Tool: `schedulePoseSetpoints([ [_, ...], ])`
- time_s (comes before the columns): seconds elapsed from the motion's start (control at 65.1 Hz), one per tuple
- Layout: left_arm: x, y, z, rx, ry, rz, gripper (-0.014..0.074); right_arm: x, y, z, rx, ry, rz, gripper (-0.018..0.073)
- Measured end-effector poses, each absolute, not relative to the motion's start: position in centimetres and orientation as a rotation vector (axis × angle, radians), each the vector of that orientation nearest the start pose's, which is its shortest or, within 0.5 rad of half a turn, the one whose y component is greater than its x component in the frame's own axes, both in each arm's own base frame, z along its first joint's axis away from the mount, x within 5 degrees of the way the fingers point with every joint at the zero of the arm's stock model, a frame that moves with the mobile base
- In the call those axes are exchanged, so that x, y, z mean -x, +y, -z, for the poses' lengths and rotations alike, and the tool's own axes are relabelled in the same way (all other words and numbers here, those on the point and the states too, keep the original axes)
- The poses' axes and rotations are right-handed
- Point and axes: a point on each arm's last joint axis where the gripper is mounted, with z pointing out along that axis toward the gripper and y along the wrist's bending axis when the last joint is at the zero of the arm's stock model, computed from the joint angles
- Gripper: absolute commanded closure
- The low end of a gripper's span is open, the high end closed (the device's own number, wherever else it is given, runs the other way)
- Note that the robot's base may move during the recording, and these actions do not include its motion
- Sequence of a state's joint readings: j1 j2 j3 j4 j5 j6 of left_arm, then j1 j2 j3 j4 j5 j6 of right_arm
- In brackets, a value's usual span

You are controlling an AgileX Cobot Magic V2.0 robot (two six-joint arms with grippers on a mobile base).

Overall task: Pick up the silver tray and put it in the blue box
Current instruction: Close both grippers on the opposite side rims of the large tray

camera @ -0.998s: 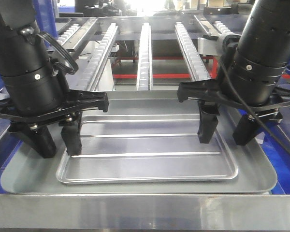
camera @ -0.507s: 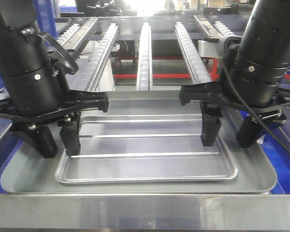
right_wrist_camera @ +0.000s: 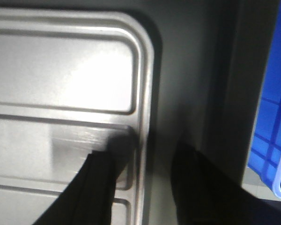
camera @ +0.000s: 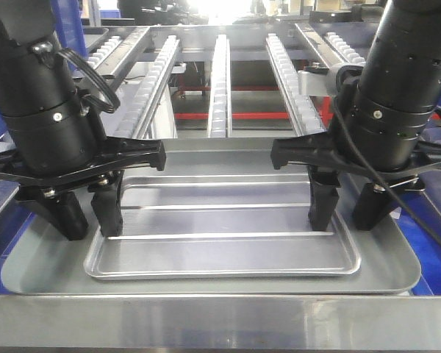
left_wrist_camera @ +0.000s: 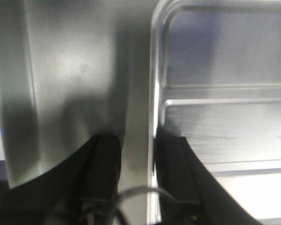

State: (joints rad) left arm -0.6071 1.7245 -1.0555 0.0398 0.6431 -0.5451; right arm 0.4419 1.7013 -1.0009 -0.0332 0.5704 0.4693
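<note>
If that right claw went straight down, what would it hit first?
The right gripper straddles the silver tray rim: inner finger would meet that tray's floor, outer finger the grey tray. Which first, I cannot tell.

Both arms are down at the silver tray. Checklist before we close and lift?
1. Left gripper straddles the silver tray at its left rim: ok, one finger inside, one outside.
2. Right gripper straddles the right rim: ok, same.
3. Jaws clamped on the rim: not ok, both open.
4. Silver tray lies flat inside the grey tray: ok.
5. Blue box free to receive it: cannot tell, only a corner shows in the right wrist view.
</note>
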Motion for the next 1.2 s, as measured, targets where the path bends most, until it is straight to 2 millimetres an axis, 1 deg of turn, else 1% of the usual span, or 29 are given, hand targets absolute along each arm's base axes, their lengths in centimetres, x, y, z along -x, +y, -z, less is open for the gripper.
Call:
schedulePoseSetpoints([
  [0.215, -27.54, -18.86, -19.11, -0.127, 2.824, 0.234, 0.0463, -29.63, 13.84, -18.74, -0.003, 2.776, -0.210, 0.0177],
  [0.292, -27.54, -18.86, -19.11, -0.127, 2.824, 0.234, 0.0482, -29.63, 13.84, -18.74, -0.001, 2.776, -0.210, 0.0181],
  [0.338, -27.54, -18.86, -19.11, -0.127, 2.824, 0.234, 0.0503, -29.63, 13.84, -18.74, -0.001, 2.776, -0.210, 0.0198],
  [0.522, -27.55, -18.98, -19.08, -0.112, 2.823, 0.253, 0.0609, -29.61, 13.88, -18.73, -0.007, 2.778, -0.215, 0.0375],
  [0.63, -27.58, -19.03, -19.13, -0.108, 2.821, 0.259, 0.0611, -29.61, 13.89, -18.76, -0.009, 2.780, -0.216, 0.0496],
  [1.198, -27.56, -19.06, -19.13, -0.099, 2.824, 0.267, 0.0611, -29.61, 13.89, -18.76, -0.009, 2.780, -0.216, 0.0489],
])
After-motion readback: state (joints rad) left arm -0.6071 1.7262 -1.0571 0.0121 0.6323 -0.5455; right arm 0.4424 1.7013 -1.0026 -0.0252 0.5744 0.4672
